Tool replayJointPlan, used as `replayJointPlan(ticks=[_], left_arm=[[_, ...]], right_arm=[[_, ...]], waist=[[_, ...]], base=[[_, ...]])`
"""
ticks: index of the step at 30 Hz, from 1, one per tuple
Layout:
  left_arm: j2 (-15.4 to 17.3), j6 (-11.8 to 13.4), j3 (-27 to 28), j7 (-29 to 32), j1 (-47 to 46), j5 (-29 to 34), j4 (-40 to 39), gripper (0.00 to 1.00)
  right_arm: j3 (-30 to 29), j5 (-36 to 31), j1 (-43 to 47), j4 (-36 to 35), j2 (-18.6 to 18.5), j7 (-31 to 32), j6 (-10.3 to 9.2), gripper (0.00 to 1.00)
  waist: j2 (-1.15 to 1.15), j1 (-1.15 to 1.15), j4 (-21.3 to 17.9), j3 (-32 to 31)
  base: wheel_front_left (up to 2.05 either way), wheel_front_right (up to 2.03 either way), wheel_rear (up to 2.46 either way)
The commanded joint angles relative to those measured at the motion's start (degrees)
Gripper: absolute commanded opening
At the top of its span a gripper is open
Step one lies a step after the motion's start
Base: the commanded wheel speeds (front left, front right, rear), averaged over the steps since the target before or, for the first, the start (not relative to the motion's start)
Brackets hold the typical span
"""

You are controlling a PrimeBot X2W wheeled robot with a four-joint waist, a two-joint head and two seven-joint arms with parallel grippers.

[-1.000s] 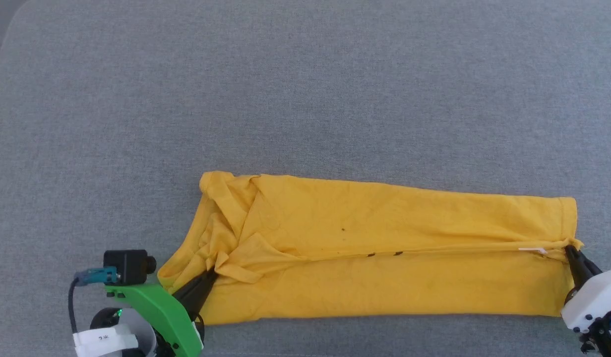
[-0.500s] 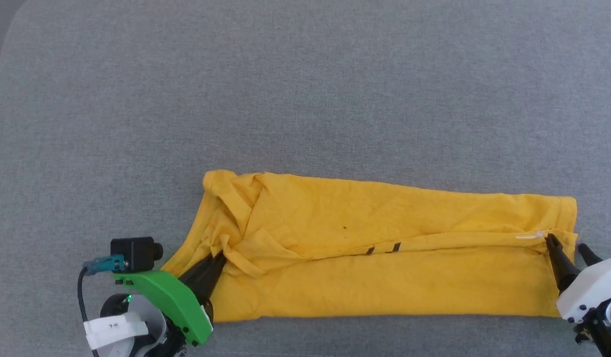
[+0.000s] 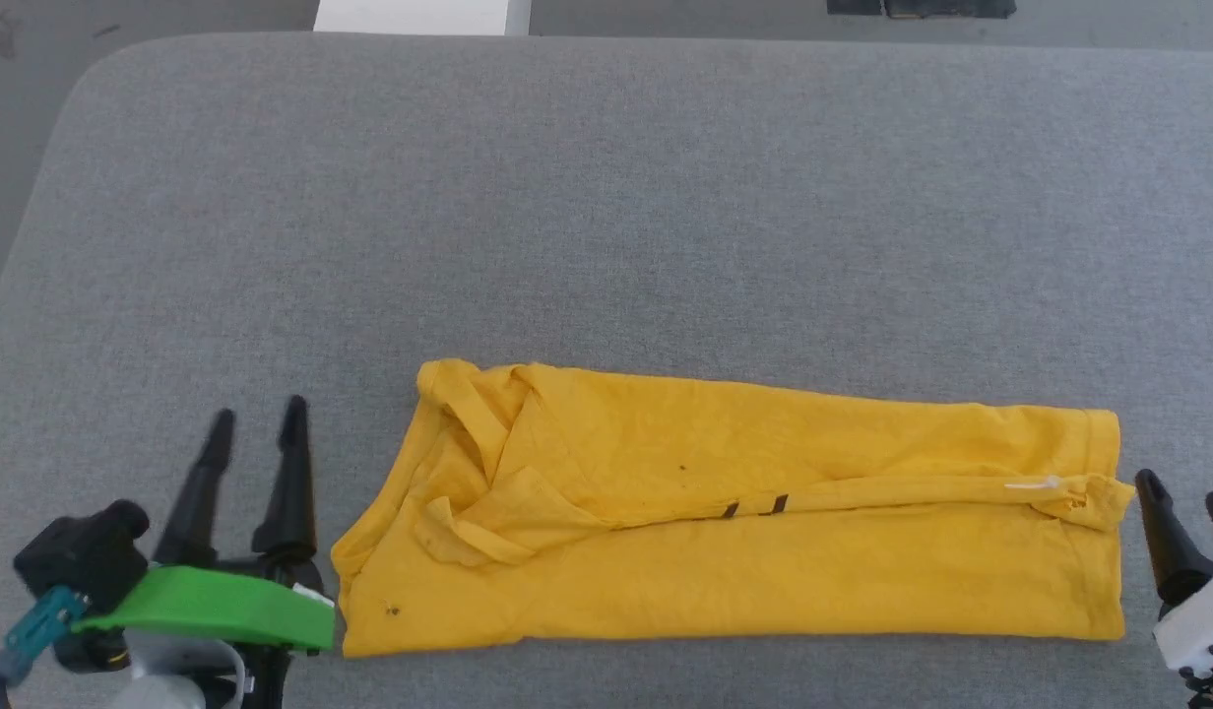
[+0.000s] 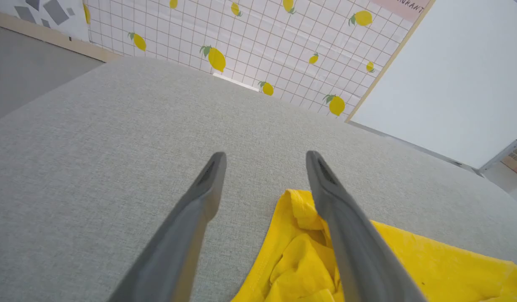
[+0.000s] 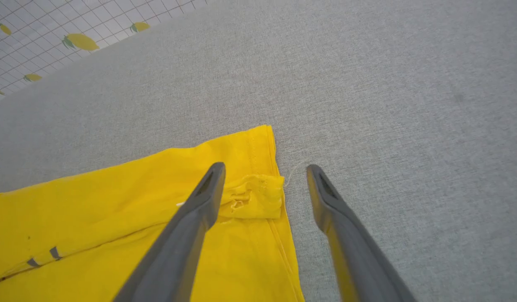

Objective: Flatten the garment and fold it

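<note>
On the left gripper (image 3: 256, 418) the jaws stood wide apart, empty, beside the garment (image 3: 744, 561); the right gripper (image 3: 1182, 492) gaped empty at its hem corner, possibly grazing it.

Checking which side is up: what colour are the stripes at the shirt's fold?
Black stripes on the yellow shirt; clearest in the head view.

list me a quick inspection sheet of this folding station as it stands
surface: grey fabric table, bare beyond the cloth
job's things: garment folded into a long yellow strip, collar end bunched, black stripes peeking at the fold
clutter: pale loose thread by the hem
grippers: left gripper open at the collar end; right gripper open at the hem end; both hold nothing
cables: teal plug with its lead at the left wrist
surroundings: lemon-print wall, white panel
</note>
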Motion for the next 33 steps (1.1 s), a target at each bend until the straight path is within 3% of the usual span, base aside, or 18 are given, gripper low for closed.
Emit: replayJointPlan(ticks=[1,7,14,25,26,27,28,29,33], left_arm=[[-0.5,1.2,0.9,-1.9,1.3,3.2,-0.9,1.0],[-3.2,4.7,3.5,-3.7,3.5,18.1,-4.1,1.0],[-6.9,2.3,3.8,-3.7,4.5,23.9,-2.5,1.0],[-8.9,-1.0,6.1,-3.7,3.8,28.4,-0.1,1.0],[-9.1,-1.3,6.2,-3.7,3.8,28.6,0.1,1.0],[-9.3,-1.7,6.4,-3.7,3.8,28.8,0.3,1.0],[-9.4,-2.0,6.5,-3.7,3.8,28.9,0.5,1.0],[-9.6,-2.3,6.7,-3.7,3.8,29.0,0.8,1.0],[-10.2,-3.5,7.4,-3.7,3.5,29.4,1.6,1.0]], right_arm=[[-0.4,-0.2,0.7,-0.5,0.2,-0.5,-0.09,1.0],[-1.3,-1.5,1.0,0.8,0.4,1.6,-0.09,1.0],[-1.6,-3.8,-1.3,5.0,-0.5,4.9,-0.09,1.0],[-0.7,-3.6,-4.7,11.7,-0.9,6.1,-0.09,1.0],[-0.5,-3.4,-4.7,12.0,-0.9,6.7,-0.09,0.96],[-0.3,-3.4,-4.6,12.3,-0.8,7.3,-0.09,0.62],[-0.2,-3.5,-4.5,12.4,-0.8,7.6,-0.09,0.39],[-0.3,-3.5,-4.6,12.5,-0.7,7.5,-0.09,0.0],[-1.4,-4.1,-5.5,13.5,-0.5,6.5,-0.09,0.0]], waist=[[0.0,0.0,0.1,-0.5],[0.0,0.0,0.8,-0.7],[0.0,0.0,2.7,0.7],[0.0,0.0,4.8,2.6],[0.0,0.0,4.8,2.6],[0.0,0.0,4.9,2.6],[0.0,0.0,4.9,2.6],[0.0,0.0,4.9,2.7],[0.0,0.0,4.8,2.7]], base=[[0.0,0.0,0.0],[0.0,0.0,0.0],[0.0,0.0,0.0],[0.0,0.0,0.0],[0.0,0.0,0.0],[0.0,0.0,0.0],[0.0,0.0,0.0],[0.0,0.0,0.0],[0.0,0.0,0.0]])
